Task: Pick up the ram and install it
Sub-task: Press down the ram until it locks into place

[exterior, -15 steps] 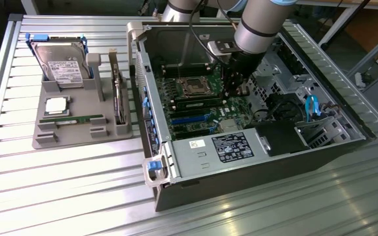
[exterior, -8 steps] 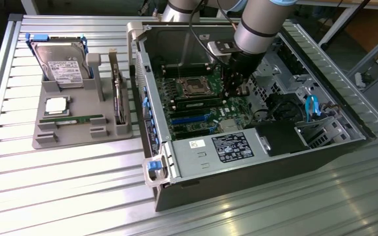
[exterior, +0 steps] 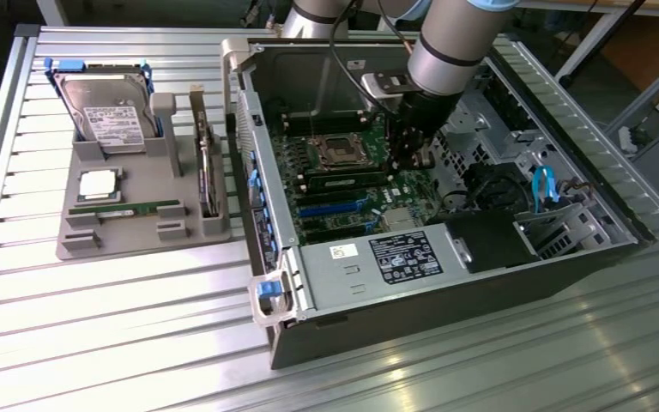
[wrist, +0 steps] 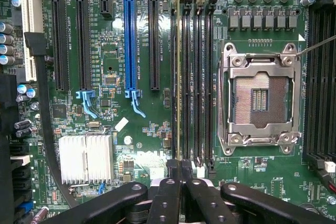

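One ram [wrist: 179, 77] stands edge-on in a memory slot on the motherboard [wrist: 115, 77], next to the open silver processor socket [wrist: 260, 100]. In the exterior view this green ram [exterior: 347, 178] lies in the slot inside the open case. My gripper [wrist: 179, 174] sits over the end of that stick. Its black fingers [wrist: 167, 195] are pressed together and shut. I cannot tell whether they touch the stick. The twin ram [exterior: 123, 209] rests on the grey holder [exterior: 198, 227] at the exterior view's left.
The holder also carries a hard drive [exterior: 106, 107], a square silver processor [exterior: 99, 183] and an upright expansion card [exterior: 205, 163]. Case walls, the power supply [exterior: 404, 257], blue cables [exterior: 544, 189] and empty memory slots [wrist: 202, 77] surround the gripper.
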You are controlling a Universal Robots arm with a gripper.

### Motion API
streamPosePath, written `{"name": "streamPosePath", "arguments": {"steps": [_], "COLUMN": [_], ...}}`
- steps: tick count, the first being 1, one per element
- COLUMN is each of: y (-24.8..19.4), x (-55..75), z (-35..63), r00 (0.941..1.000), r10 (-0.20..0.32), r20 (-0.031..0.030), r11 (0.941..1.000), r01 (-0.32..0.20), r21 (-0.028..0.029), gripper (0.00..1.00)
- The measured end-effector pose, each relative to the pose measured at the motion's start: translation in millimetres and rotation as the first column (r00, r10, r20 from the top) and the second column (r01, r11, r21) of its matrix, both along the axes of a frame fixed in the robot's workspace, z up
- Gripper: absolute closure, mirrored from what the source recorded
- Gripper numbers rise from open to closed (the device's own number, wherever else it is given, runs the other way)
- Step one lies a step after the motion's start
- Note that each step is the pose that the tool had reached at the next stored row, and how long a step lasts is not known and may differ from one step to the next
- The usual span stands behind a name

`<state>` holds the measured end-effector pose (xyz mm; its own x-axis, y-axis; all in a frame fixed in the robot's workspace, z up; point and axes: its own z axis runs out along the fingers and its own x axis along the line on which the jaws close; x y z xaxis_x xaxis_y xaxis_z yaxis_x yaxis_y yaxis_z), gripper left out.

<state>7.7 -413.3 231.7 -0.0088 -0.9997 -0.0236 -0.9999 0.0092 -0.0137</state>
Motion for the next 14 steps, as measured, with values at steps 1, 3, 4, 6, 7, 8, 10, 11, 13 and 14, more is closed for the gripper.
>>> {"name": "streamPosePath", "arguments": {"steps": [1, 3, 4, 6, 7, 8, 10, 11, 13, 14], "y": [0.0, 0.0, 0.0, 0.0, 0.0, 0.0, 0.0, 0.0, 0.0, 0.0], "x": [0.0, 0.0, 0.0, 0.0, 0.0, 0.0, 0.0, 0.0, 0.0, 0.0], "z": [-0.2, -0.5, -0.5, 6.9, 9.4, 11.4, 19.5, 22.8, 26.8, 26.8], "r00": [1.0000, 1.0000, 1.0000, 1.0000, 1.0000, 1.0000, 1.0000, 1.0000, 1.0000, 1.0000], "r10": [0.000, 0.000, 0.000, 0.000, 0.000, 0.000, 0.000, 0.000, 0.000, 0.000], "r20": [0.0000, 0.0000, 0.0000, 0.0000, 0.0000, 0.0000, 0.0000, 0.0000, 0.0001, 0.0001], "r11": [1.0000, 1.0000, 1.0000, 1.0000, 1.0000, 1.0000, 1.0000, 1.0000, 1.0000, 1.0000], "r01": [0.000, 0.000, 0.000, 0.000, 0.000, 0.000, 0.000, 0.000, 0.000, 0.000], "r21": [-0.0001, -0.0001, 0.0000, -0.0005, -0.0008, -0.0012, -0.0024, -0.0031, -0.0038, -0.0039], "gripper": [0.91, 0.91, 0.91, 0.91, 0.91, 0.91, 0.91, 0.91, 0.91, 0.91]}}
